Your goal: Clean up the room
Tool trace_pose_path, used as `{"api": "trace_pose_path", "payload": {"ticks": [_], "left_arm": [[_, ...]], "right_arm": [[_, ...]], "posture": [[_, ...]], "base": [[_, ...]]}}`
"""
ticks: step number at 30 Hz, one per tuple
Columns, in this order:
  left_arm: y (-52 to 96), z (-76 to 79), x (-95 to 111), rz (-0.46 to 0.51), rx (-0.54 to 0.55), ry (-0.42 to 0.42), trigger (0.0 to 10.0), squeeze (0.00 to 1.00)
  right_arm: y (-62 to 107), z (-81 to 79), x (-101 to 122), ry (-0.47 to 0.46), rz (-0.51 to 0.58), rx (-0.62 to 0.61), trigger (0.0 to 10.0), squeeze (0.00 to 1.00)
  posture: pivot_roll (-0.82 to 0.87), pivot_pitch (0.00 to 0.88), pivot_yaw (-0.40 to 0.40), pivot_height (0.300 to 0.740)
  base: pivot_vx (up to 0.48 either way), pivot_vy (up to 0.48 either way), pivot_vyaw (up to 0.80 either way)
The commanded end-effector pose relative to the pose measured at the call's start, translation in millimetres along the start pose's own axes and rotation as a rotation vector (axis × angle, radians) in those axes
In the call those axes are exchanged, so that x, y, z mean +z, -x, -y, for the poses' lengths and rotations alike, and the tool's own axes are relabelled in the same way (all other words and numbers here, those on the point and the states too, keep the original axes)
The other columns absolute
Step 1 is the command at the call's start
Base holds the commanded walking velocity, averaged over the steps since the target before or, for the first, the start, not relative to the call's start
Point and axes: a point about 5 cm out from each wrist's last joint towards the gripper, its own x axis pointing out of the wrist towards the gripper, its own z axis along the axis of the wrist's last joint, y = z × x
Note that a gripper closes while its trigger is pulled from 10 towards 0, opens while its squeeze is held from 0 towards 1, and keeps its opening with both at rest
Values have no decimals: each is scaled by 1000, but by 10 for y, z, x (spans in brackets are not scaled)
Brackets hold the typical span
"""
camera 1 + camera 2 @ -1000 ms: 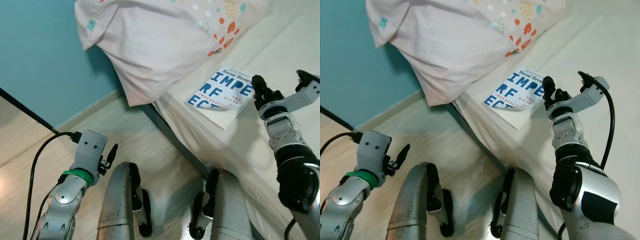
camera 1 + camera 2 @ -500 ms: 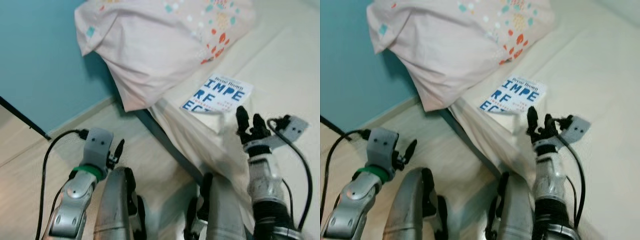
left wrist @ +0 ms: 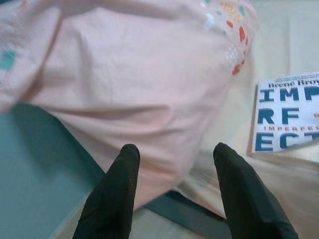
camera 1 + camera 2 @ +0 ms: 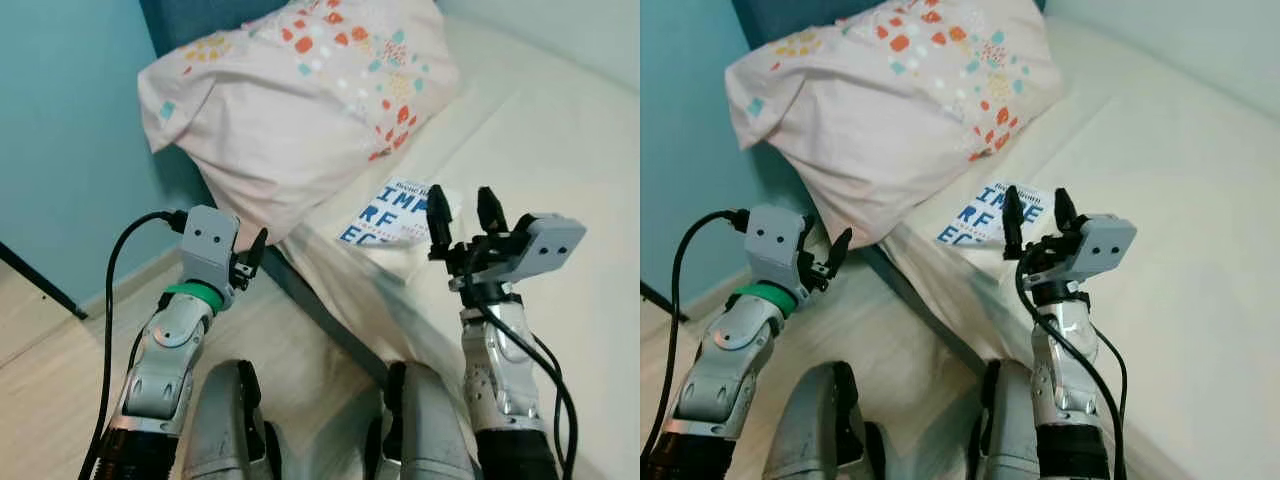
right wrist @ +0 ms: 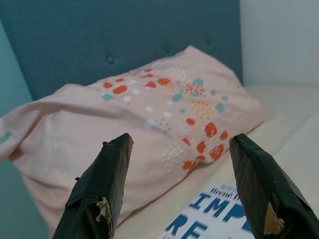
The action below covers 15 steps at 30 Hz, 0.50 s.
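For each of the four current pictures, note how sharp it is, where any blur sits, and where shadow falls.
Left eye view: sharp, evenly lit; the pillow shades the blue wall below it. Right eye view: the same, the book title legible. Left wrist view: the book is crisp, the near fingers and bed edge soft. Right wrist view: the pillow is sharp, the near fingers slightly soft.

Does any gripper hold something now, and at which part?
Nothing is held. The left gripper and right gripper are both open, near the pillow and book.

2 silver arms, black cables, grey wrist boxes; the left arm (image 4: pixel 165 350) wears a green band (image 4: pixel 193 294).
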Motion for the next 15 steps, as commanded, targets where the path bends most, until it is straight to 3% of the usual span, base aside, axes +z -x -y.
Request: {"api": "trace_pose_path", "payload": {"ticks": [1,15], "left_arm": [[29,-32,-79,-17,20,-6,10000,0],[7,-48,-132,-34,60,32,10000,0]], "right_arm": [[54,-13,-27,-23,-34,-18,10000,0],[132,-80,-210,-31,-118,-13,10000,0]], "posture": [[64,73,23,613],[70,71,11,659]], "base": [[0,0,0],[0,0,0]]}}
